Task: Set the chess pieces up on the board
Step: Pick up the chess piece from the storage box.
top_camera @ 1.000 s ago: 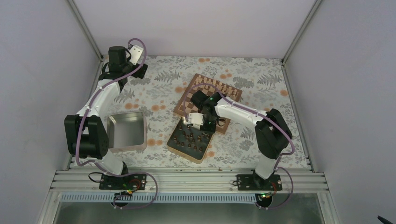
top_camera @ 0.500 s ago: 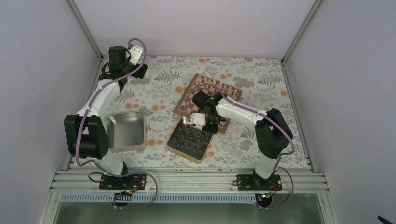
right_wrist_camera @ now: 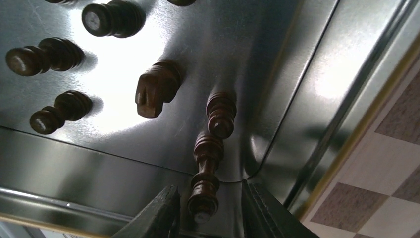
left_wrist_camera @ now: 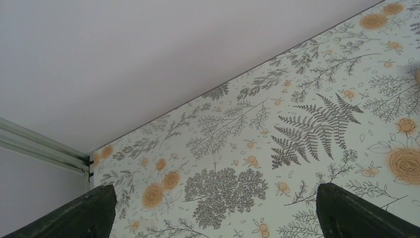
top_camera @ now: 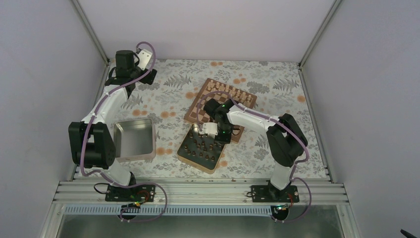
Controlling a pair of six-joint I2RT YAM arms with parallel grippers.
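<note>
Chess piece (right_wrist_camera: 204,184) between fingers of right claw (right_wrist_camera: 207,218), inside metal tin (right_wrist_camera: 277,74).

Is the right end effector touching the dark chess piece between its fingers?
Apart. Right wrist view shows a gap on each side between the chess piece and the right end effector.

A lab test cell: plain white walls (top_camera: 208,29), aluminium frame rails (top_camera: 198,191).

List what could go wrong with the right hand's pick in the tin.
The tall dark piece stands between the fingers of the right hand with gaps either side; an uneven close could tip it.
A second dark piece stands just behind and may get knocked.
The tin wall is close; the fingers might scrape it.
</note>
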